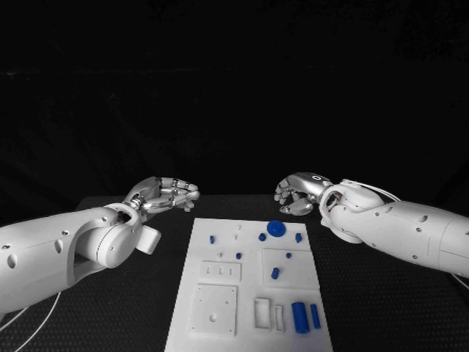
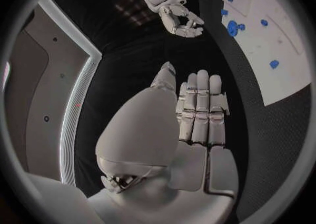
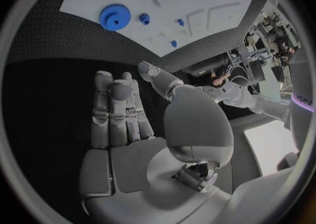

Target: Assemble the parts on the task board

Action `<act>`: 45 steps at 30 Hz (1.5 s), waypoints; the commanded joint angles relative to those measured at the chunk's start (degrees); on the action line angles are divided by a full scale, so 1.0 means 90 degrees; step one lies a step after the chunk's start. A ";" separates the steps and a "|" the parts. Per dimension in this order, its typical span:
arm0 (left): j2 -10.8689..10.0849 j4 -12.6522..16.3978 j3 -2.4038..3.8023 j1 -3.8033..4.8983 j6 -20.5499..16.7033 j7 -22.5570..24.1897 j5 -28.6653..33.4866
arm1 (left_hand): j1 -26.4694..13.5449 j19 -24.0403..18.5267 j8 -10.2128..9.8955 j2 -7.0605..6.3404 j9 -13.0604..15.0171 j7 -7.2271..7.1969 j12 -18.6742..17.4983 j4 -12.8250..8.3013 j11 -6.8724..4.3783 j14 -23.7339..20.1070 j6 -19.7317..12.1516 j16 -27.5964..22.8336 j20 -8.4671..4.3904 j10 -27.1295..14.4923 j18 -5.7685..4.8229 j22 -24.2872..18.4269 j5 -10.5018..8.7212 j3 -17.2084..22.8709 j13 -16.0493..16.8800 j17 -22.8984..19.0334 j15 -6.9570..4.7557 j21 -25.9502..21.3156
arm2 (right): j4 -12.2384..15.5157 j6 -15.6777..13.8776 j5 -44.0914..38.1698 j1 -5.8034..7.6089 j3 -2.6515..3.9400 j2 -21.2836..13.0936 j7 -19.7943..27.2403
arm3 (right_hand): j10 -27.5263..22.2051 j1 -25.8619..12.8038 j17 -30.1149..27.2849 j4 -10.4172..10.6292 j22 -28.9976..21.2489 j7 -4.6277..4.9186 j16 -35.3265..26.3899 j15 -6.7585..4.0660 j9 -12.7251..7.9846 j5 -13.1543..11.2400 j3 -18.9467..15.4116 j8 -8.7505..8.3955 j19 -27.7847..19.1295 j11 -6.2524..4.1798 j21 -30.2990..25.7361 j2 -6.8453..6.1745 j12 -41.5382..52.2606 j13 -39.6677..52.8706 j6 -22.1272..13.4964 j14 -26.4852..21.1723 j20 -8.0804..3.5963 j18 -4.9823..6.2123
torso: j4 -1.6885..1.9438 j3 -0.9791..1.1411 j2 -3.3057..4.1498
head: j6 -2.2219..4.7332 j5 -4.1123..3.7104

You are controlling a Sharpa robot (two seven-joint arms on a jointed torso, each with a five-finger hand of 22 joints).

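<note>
A: Task board (image 1: 219, 308) first — where does it sit, and how far along does the job look?

B: It lies flat in the middle of the black desk (image 1: 118, 293), between the two arms. By my reading the assembly is at an early stage: a large blue gear (image 1: 277, 228) rests near the far end of the plate, with a smaller gear (image 1: 299, 237) just beside it, and several little blue pieces are scattered across the panels. Whether any of them is already seated properly, I cannot tell.

A: Any containers or pockets holding something?

B: Near the close end, two long blue cylinders (image 1: 301, 317) lie side by side. Next to them are pale rectangular slots (image 1: 263, 311) that look unfilled. A short blue peg (image 1: 275, 273) sits on the raised square panel above them.

A: And the hands?

B: The left hand (image 1: 162, 195) hovers beyond the far left corner of the plate, fingers curled loosely in the head view, holding nothing. The right hand (image 1: 301, 192) hangs above the far edge near the large gear, fingers bent inward, nothing between them. Both wrist views show bent fingers and bare palms, so I judge that nearly all the work remains
</note>
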 commanded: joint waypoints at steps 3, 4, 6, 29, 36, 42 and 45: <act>0.0007 0.0091 0.0010 0.0012 0.0366 0.0122 -0.0231 | -0.0024 -0.0070 -0.0032 -0.0010 0.0016 -0.0001 -0.0048 -0.0013 0.0004 -0.0072 0.0061 -0.0126 0.0016 0.0080 0.0021 0.0076 -0.0028 0.0054 -0.0001 -0.0039 0.0006 -0.0037 | 0.0048 -0.0196 -0.0998 -0.0066 0.0000 0.0089 -0.0269 | -0.0052 -0.0033 0.0007 0.0006 0.0173 0.0030 0.0080 0.0057 -0.0019 -0.0070 -0.0043 -0.0059 -0.0055 0.0048 0.0121 -0.0121 -0.0067 -0.0020 -0.0050 -0.0035 -0.0020 0.0202 | 0.0030 0.0008 0.0200 | 0.0028 -0.0048; 0.0008 0.0112 0.0010 0.0012 0.0374 0.0113 -0.0238 | -0.0022 -0.0081 -0.0037 -0.0010 0.0019 -0.0005 -0.0058 -0.0013 0.0002 -0.0082 0.0066 -0.0160 0.0023 0.0086 0.0019 0.0070 -0.0028 0.0057 -0.0002 -0.0049 0.0012 -0.0048 | 0.0042 -0.0177 -0.1070 -0.0096 -0.0002 0.0119 -0.0295 | -0.0084 -0.0047 0.0005 0.0009 0.0172 0.0020 0.0095 0.0067 -0.0025 -0.0082 -0.0043 -0.0075 -0.0064 0.0058 0.0145 -0.0148 -0.0079 -0.0029 -0.0073 -0.0040 -0.0020 0.0202 | 0.0029 0.0010 0.0213 | 0.0030 -0.0047; 0.0016 0.0130 0.0010 0.0012 0.0383 0.0107 -0.0239 | -0.0019 -0.0109 -0.0048 -0.0007 0.0023 -0.0005 -0.0078 -0.0013 0.0003 -0.0102 0.0068 -0.0222 0.0035 0.0091 0.0014 0.0058 -0.0026 0.0061 -0.0005 -0.0067 0.0024 -0.0072 | 0.0031 -0.0163 -0.1165 -0.0141 -0.0007 0.0163 -0.0320 | -0.0137 -0.0064 -0.0001 0.0017 0.0168 0.0015 0.0118 0.0084 -0.0035 -0.0105 -0.0032 -0.0099 -0.0079 0.0075 0.0180 -0.0182 -0.0088 -0.0045 -0.0107 -0.0049 -0.0022 0.0202 | 0.0028 0.0011 0.0246 | 0.0030 -0.0049; 0.0066 0.0113 0.0014 0.0011 0.0365 0.0047 -0.0238 | -0.0081 -0.0201 -0.0126 -0.0036 0.0031 0.0044 -0.0184 -0.0008 0.0038 -0.0135 0.0019 -0.0444 0.0093 0.0068 0.0002 0.0018 -0.0040 0.0055 -0.0025 -0.0106 0.0088 -0.0166 | -0.0018 -0.0158 -0.1551 -0.0351 -0.0157 0.0432 -0.0467 | -0.0429 -0.0211 -0.0062 0.0095 0.0150 -0.0041 0.0252 0.0167 -0.0071 -0.0220 0.0045 -0.0149 -0.0146 0.0161 0.0354 -0.0364 -0.0085 -0.0167 -0.0159 -0.0092 -0.0032 0.0202 | 0.0079 0.0026 0.0573 | 0.0054 -0.0050; 0.0081 0.0089 0.0014 0.0011 0.0371 0.0028 -0.0238 | -0.0093 -0.0202 -0.0128 -0.0032 0.0033 0.0050 -0.0188 -0.0008 0.0042 -0.0130 0.0021 -0.0455 0.0096 0.0073 0.0004 0.0018 -0.0041 0.0058 -0.0025 -0.0104 0.0090 -0.0168 | -0.0036 -0.0129 -0.1603 -0.0371 -0.0177 0.0468 -0.0483 | -0.0394 -0.0182 -0.0075 0.0099 0.0149 -0.0034 0.0294 0.0158 -0.0067 -0.0250 0.0098 -0.0134 -0.0146 0.0151 0.0389 -0.0336 -0.0055 -0.0170 -0.0125 -0.0089 -0.0042 0.0202 | 0.0078 0.0017 0.0646 | 0.0056 -0.0055; 0.0082 0.0085 0.0014 0.0011 0.0373 0.0020 -0.0237 | -0.0105 -0.0202 -0.0130 -0.0027 0.0035 0.0054 -0.0192 -0.0007 0.0044 -0.0125 0.0022 -0.0462 0.0098 0.0076 0.0006 0.0018 -0.0040 0.0060 -0.0025 -0.0103 0.0091 -0.0170 | -0.0060 -0.0098 -0.1672 -0.0382 -0.0188 0.0476 -0.0509 | -0.0287 -0.0154 -0.0095 0.0117 0.0147 -0.0037 0.0359 0.0125 -0.0053 -0.0343 0.0179 -0.0094 -0.0141 0.0117 0.0447 -0.0307 -0.0019 -0.0156 -0.0040 -0.0091 -0.0055 0.0202 | 0.0081 0.0011 0.0692 | 0.0050 -0.0063; 0.0076 0.0095 0.0014 0.0012 0.0376 0.0016 -0.0236 | -0.0109 -0.0201 -0.0131 -0.0023 0.0036 0.0054 -0.0194 -0.0007 0.0044 -0.0122 0.0023 -0.0465 0.0099 0.0077 0.0007 0.0018 -0.0040 0.0063 -0.0025 -0.0102 0.0092 -0.0170 | -0.0065 -0.0072 -0.1707 -0.0382 -0.0189 0.0476 -0.0524 | -0.0200 -0.0122 -0.0113 0.0142 0.0145 -0.0043 0.0402 0.0096 -0.0041 -0.0461 0.0276 -0.0066 -0.0140 0.0089 0.0484 -0.0290 0.0003 -0.0135 0.0025 -0.0096 -0.0062 0.0202 | 0.0085 0.0005 0.0722 | 0.0061 -0.0068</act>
